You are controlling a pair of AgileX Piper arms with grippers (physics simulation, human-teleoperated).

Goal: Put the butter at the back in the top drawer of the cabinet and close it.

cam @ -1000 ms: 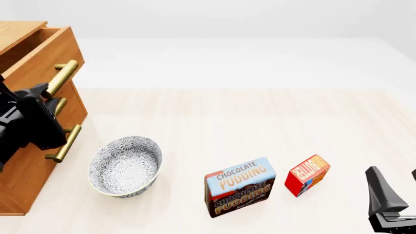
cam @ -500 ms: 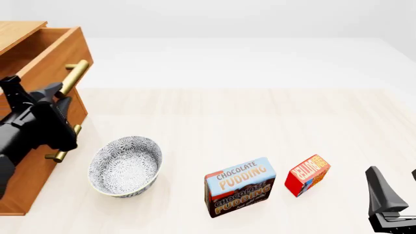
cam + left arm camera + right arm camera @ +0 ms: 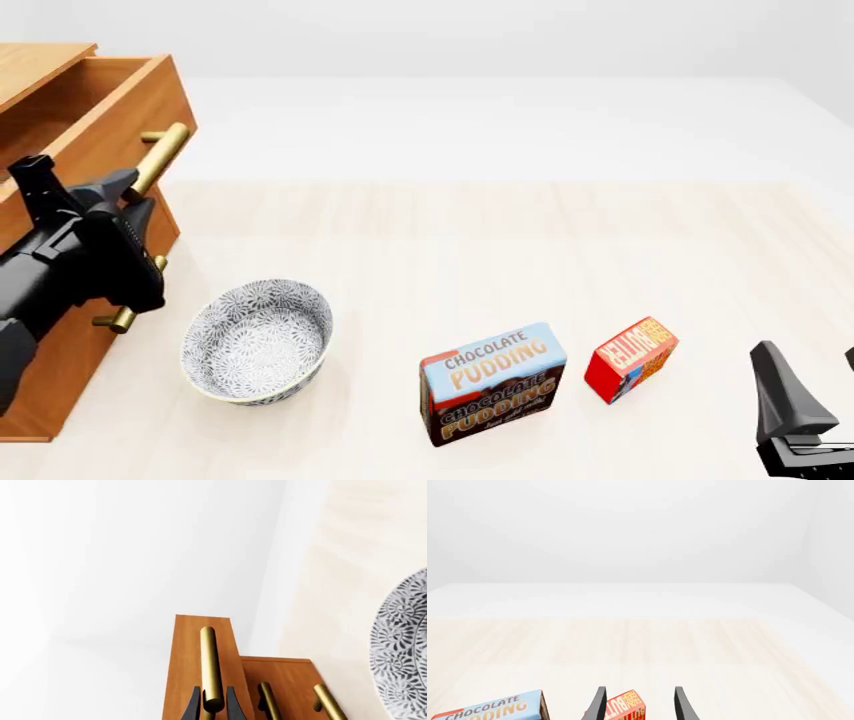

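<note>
The butter (image 3: 631,359) is seen as a small red rectangular box with yellow-orange letters, and a blue-and-white patch is shown on its face. It is stood on the desk (image 3: 507,240) at the front right, just beside the pudding box (image 3: 493,383) but apart from it. The pudding box is bigger, made of card, with a light blue top band and a brown lower part.

In the right wrist view the butter (image 3: 626,709) is seen between the two dark fingers of the right tool (image 3: 637,705), which is spread open and holds nothing.

A round bowl (image 3: 256,340) with a fine grey-and-white flower pattern is placed left of the pudding box, near the cabinet (image 3: 54,350). The cabinet is of light-brown wood with a smooth grain. Its top drawer (image 3: 100,125) is pulled out, and a round brass handle (image 3: 158,158) is fixed on the front.

The left tool (image 3: 212,706) is closed around this bar handle near its end, with one black finger on each side. The desk is of pale wood with a soft matt surface.
</note>
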